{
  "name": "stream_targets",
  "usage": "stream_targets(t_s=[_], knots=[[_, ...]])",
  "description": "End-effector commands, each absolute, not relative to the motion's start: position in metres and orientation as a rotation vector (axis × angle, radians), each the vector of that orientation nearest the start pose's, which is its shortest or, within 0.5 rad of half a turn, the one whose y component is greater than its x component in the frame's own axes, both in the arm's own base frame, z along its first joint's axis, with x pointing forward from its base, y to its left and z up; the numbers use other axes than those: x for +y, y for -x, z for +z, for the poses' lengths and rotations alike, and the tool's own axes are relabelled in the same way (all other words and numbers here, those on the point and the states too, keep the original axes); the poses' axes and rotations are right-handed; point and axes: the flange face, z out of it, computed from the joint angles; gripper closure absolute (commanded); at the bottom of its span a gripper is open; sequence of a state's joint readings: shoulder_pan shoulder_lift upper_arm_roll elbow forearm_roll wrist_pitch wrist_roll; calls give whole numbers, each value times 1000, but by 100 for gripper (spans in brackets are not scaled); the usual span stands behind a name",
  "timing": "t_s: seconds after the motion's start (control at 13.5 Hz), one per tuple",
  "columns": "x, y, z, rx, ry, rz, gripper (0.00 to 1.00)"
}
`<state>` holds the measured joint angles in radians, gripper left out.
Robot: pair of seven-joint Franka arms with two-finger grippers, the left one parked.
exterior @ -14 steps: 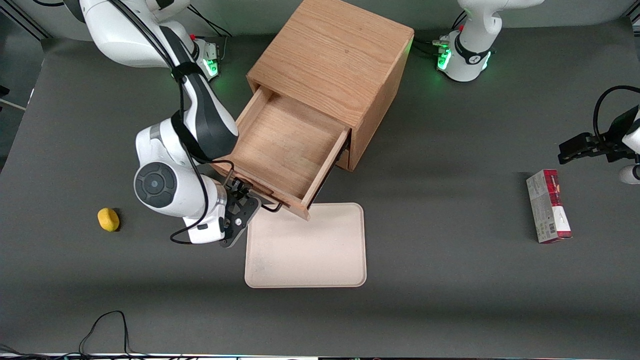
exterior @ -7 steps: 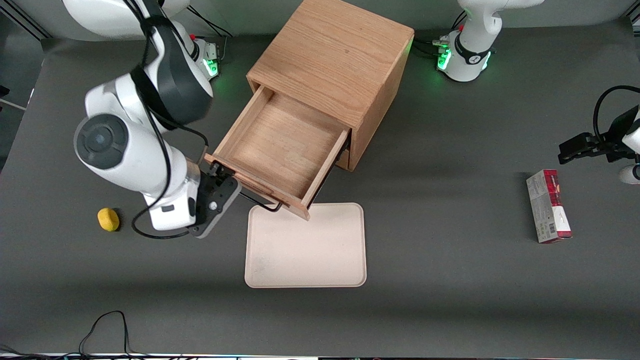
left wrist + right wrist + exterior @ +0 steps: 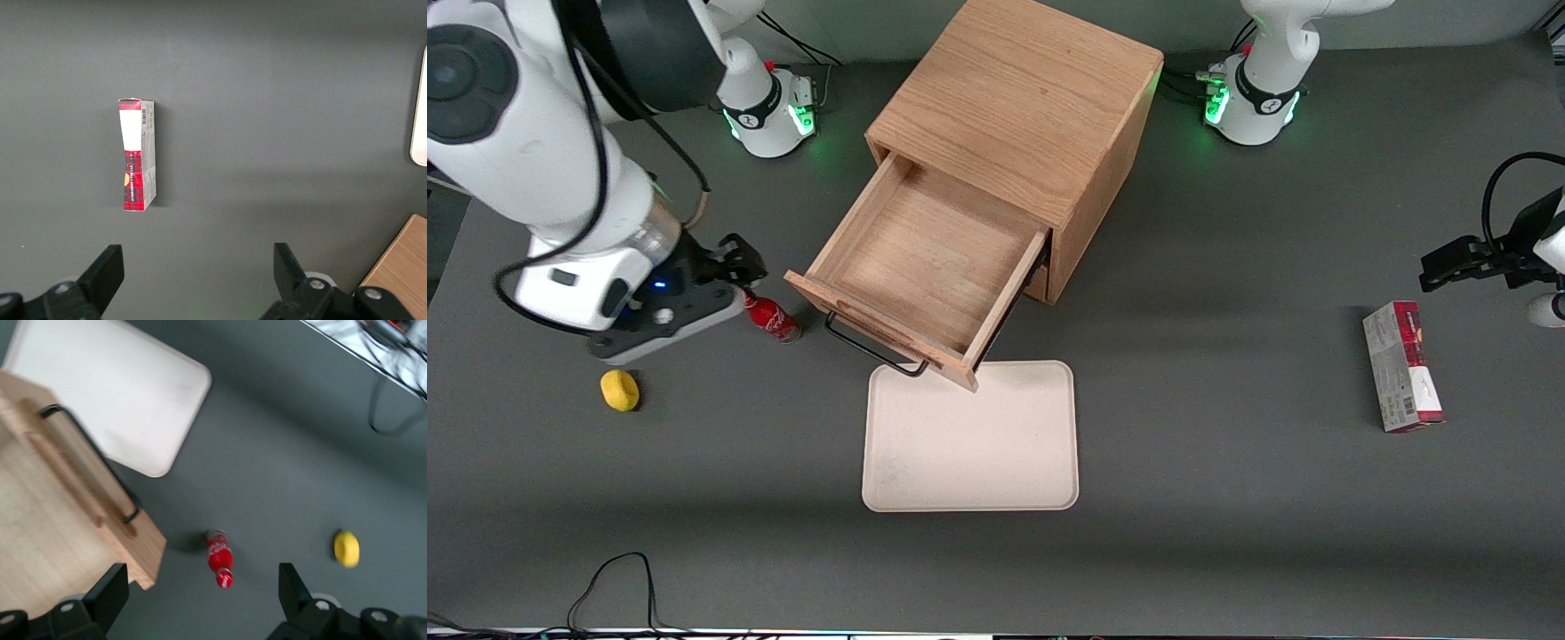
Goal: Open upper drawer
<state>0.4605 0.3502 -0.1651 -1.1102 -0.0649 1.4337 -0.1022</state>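
- Dark grey matting (image 3: 1227, 498) covers the whole work table, with a light-oak cabinet (image 3: 1023, 107) standing toward the edge farthest from the front camera
- Pulled well out of that cabinet, the upper drawer (image 3: 925, 258) shows its bare wooden floor, nothing lying inside it
- Its thin black wire handle (image 3: 871, 348) runs along the drawer front, free of any grip, and hangs just above the near edge of a cream tray (image 3: 971, 437)
- Working arm's gripper (image 3: 734, 267) hangs apart from the drawer, toward its own end of the table, high above a small red bottle (image 3: 772, 320) lying on the mat
- Seen from the right wrist camera, the two fingers (image 3: 107, 600) stand spread wide with nothing between them; the red bottle (image 3: 219, 558) and a yellow object (image 3: 347, 549) lie on the mat below
- That yellow object (image 3: 619, 389) sits nearer the front camera than the gripper, well apart from the drawer
- A red and grey carton (image 3: 1401, 366) lies flat toward the parked arm's end of the table
- Judged from how things lie, the opening is done: the drawer stands out by most of its depth and the handle is let go
- Little looks left beyond the arm clearing away; the lower drawer is not visible from the front camera
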Motion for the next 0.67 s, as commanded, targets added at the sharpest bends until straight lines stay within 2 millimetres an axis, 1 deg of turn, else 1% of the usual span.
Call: stream_targets(t_s=[0.0,0.15,0.22,0.3,0.44,0.52,0.59], knots=[[151,-601,627,-447,3258,34,0],[122,-597,637,-368,3268,24,0],[99,-594,639,-308,3238,28,0],[71,-591,637,-230,3169,33,0],[28,-585,628,-125,3120,-27,0],[23,-581,629,-121,3114,-75,0],[15,-576,627,-105,3114,-86,0]])
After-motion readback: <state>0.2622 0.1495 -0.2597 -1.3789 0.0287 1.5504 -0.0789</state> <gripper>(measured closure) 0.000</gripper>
